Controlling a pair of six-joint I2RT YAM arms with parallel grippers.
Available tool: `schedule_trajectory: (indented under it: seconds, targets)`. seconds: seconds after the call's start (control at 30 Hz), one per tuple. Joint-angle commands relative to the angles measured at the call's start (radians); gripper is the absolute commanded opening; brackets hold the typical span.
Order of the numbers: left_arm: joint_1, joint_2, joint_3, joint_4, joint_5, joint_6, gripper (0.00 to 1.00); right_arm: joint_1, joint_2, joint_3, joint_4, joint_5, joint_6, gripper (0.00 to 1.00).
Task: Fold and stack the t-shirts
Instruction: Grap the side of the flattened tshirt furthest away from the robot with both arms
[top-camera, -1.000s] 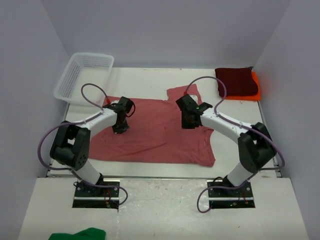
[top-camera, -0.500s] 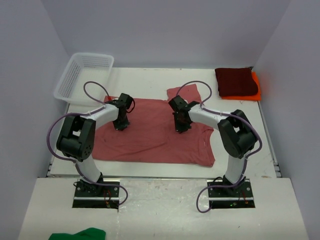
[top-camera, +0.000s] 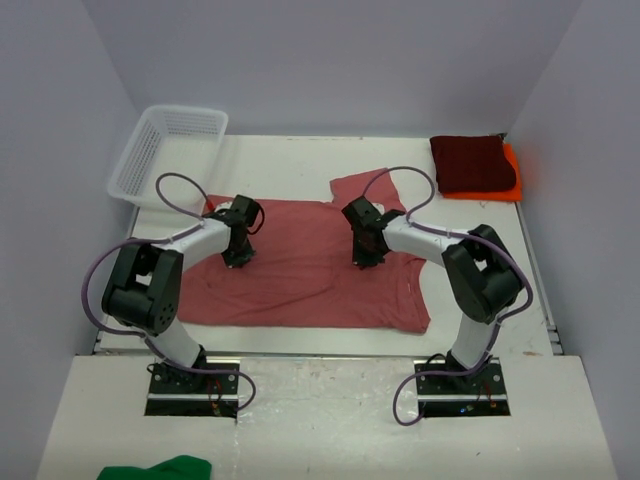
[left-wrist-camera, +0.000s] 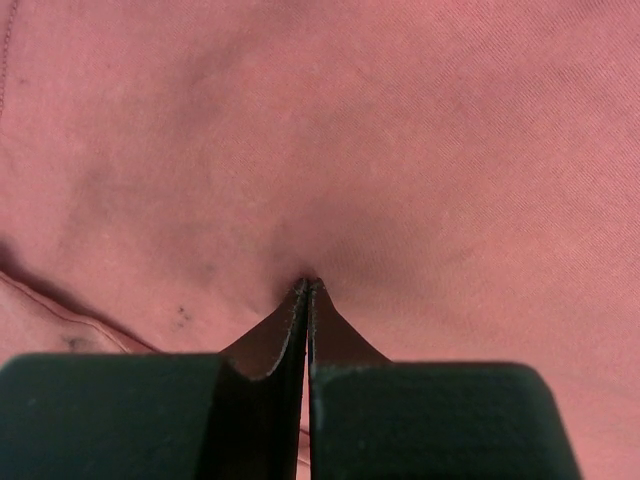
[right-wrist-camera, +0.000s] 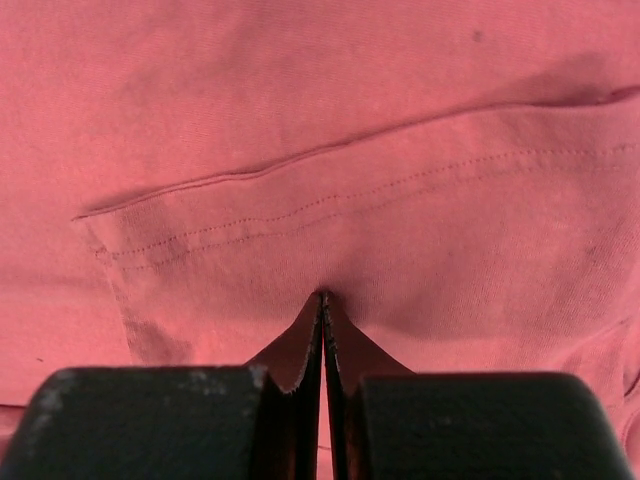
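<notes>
The faded rose t-shirt (top-camera: 300, 275) lies spread flat on the white table, its upper right sleeve folded back. My left gripper (top-camera: 238, 258) is shut, its tips pressed down onto the shirt's upper left part (left-wrist-camera: 308, 285). My right gripper (top-camera: 364, 258) is also shut, with its tips dimpling the cloth (right-wrist-camera: 323, 296) just below a stitched hem (right-wrist-camera: 330, 215). No fold of cloth shows between either pair of jaws. A folded dark maroon t-shirt (top-camera: 472, 163) lies on a bright orange one (top-camera: 513, 172) at the back right corner.
A white mesh basket (top-camera: 165, 150) stands at the back left corner of the table. A green cloth (top-camera: 160, 468) lies on the near ledge, in front of the left arm's base. Walls enclose the table on three sides.
The right arm has pulled its elbow in. The right gripper has shifted slightly left and nearer on the shirt. The left gripper has barely moved. Both stayed shut.
</notes>
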Motion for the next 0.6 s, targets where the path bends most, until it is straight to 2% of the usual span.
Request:
schedule_trajectory:
  seconds: [0.0,0.57]
  targets:
    - [0.013,0.0,-0.077,-0.087,-0.01,-0.031,0.0,-0.003,-0.018,-0.104,-0.048,0.034,0.047,0.0]
    - [0.013,-0.112,-0.175,-0.111,-0.025,-0.05,0.0,0.02,-0.11,-0.244,-0.042,0.005,0.154,0.0]
